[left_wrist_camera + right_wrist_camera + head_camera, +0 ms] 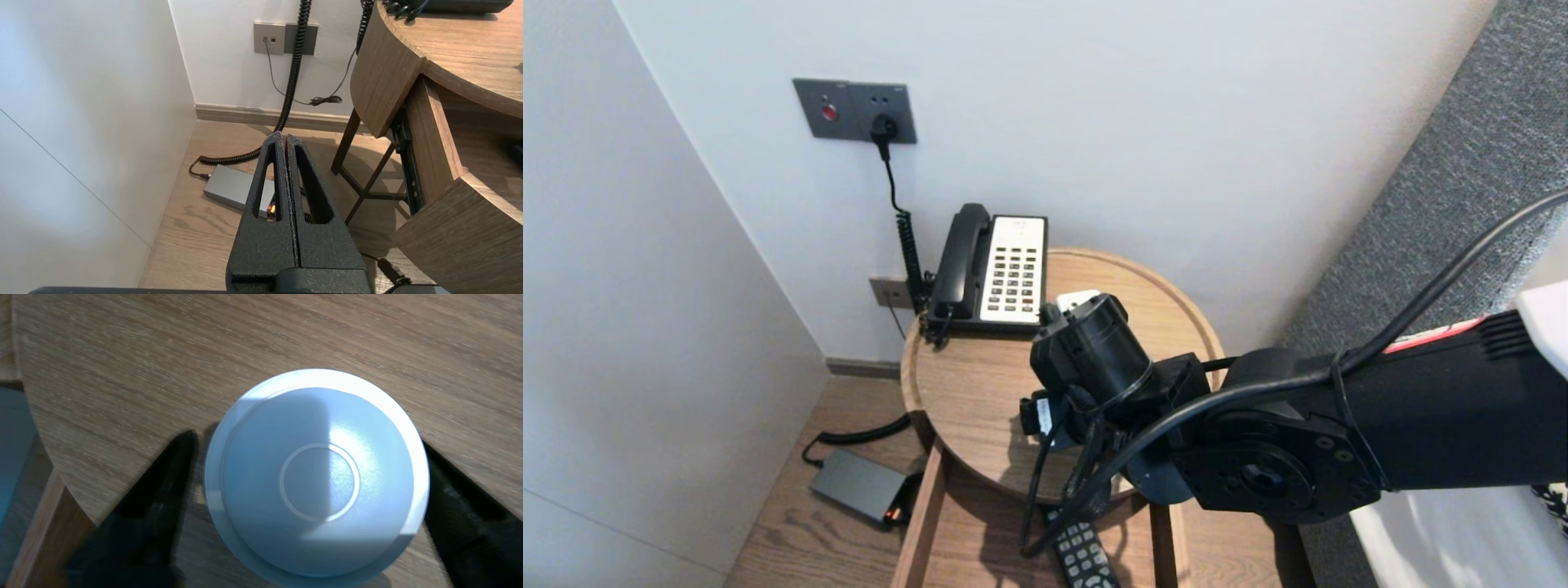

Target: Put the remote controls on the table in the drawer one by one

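Observation:
A white round domed thing [318, 477], like an upturned bowl with a raised ring at its centre, stands on the round wooden table [122, 375] near its front edge. My right gripper [307, 441] points down over it, open wide, with one dark finger [155, 498] on each side. A narrow gap shows between that finger and the rim; the other finger [461, 506] lies close against the rim. In the head view my right wrist [1094, 343] hides most of the white thing [1078, 298]. My left gripper [283, 136] is shut and empty, parked low beside the table over the floor.
A black and white telephone [992, 265] sits at the table's [964, 384] back, a coiled cord beside it running from a wall socket [854, 110] down to the floor. Below the top a drawer [927, 506] stands open with a remote control [1082, 555] inside. A grey box [858, 486] lies on the floor.

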Motion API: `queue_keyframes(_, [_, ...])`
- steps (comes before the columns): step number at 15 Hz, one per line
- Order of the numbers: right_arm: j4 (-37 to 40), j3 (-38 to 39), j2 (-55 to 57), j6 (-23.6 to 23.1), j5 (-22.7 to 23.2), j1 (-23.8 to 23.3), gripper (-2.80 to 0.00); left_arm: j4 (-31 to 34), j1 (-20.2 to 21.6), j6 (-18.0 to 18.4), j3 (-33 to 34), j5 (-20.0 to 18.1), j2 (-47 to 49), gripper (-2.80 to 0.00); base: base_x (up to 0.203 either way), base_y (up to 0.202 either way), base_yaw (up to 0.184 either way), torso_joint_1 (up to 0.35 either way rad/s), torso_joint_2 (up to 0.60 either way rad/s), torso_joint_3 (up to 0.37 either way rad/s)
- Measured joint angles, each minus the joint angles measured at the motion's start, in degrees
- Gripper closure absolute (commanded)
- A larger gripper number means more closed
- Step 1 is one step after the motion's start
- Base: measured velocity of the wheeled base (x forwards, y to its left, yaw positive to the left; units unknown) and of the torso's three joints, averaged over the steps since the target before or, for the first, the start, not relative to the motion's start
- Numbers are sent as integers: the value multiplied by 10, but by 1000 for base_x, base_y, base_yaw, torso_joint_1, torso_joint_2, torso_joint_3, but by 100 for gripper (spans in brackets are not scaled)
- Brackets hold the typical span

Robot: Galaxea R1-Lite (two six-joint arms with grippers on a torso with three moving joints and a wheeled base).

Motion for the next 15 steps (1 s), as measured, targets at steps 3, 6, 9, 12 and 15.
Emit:
queue_keyframes(3, [0, 4, 0, 1, 0, -1, 0, 0, 0, 0, 0, 0, 0, 0, 0, 0, 0, 0, 0, 0])
queue_keyframes(6, [0, 5, -1, 0, 0, -2, 0, 0, 0, 0, 0, 0, 0, 0, 0, 0, 0, 0, 0, 0])
queue_keyframes(9, [0, 4, -6, 1, 0, -1, 0, 0, 0, 0, 0, 0, 0, 0, 0, 0, 0, 0, 0, 0])
queue_keyframes(12, [3, 1, -27, 2, 6, 7, 0, 0, 0, 0, 0, 0, 0, 0, 0, 0, 0, 0, 0, 0])
queue_keyframes(15, [8, 10, -50, 2, 6, 31, 0, 0, 0, 0, 0, -1, 0, 0, 0, 0, 0, 0, 0, 0])
